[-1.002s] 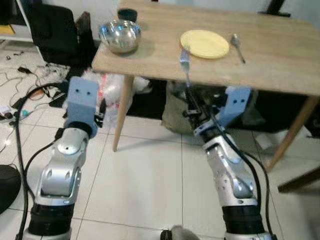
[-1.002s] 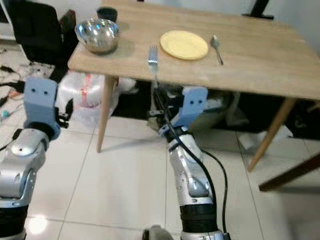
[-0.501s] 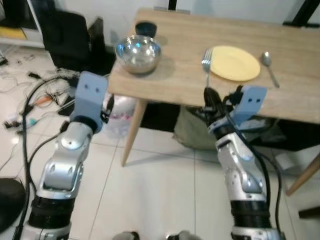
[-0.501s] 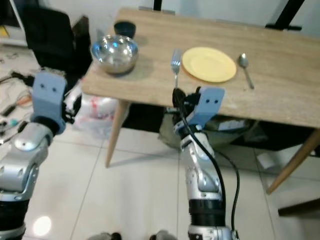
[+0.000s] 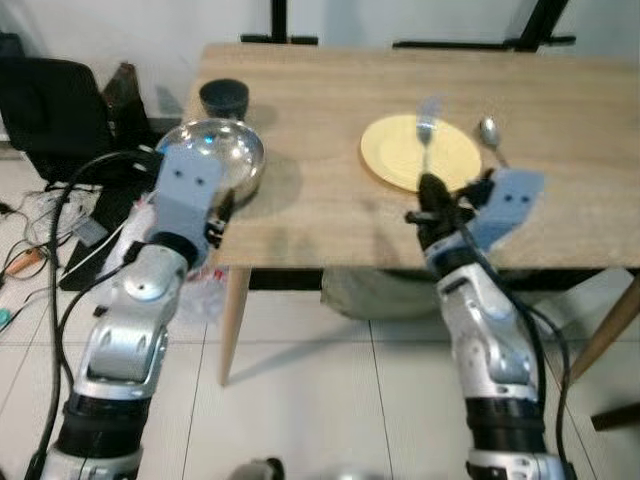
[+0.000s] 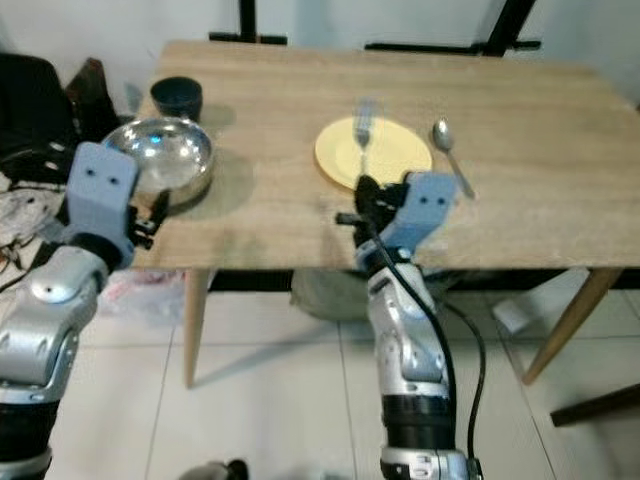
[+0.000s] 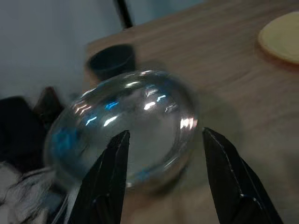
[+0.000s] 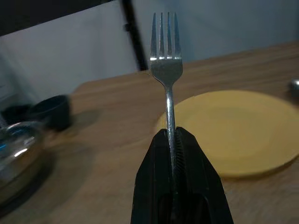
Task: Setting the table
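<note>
Right gripper (image 8: 175, 140): raised at the table (image 5: 310, 215) edge; fingers clenched on the fork (image 8: 166, 70), tines up before the plate (image 5: 420, 152)
Left gripper (image 7: 163, 179): fingers spread, facing the bowl (image 5: 215, 160)
Beyond: spoon (image 5: 490, 135) beside plate; cup (image 5: 223, 97) behind bowl

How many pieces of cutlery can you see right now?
2. A fork is clamped upright in the right hand, over the near table edge by the yellow plate. A spoon lies on the table just right of that plate.
</note>
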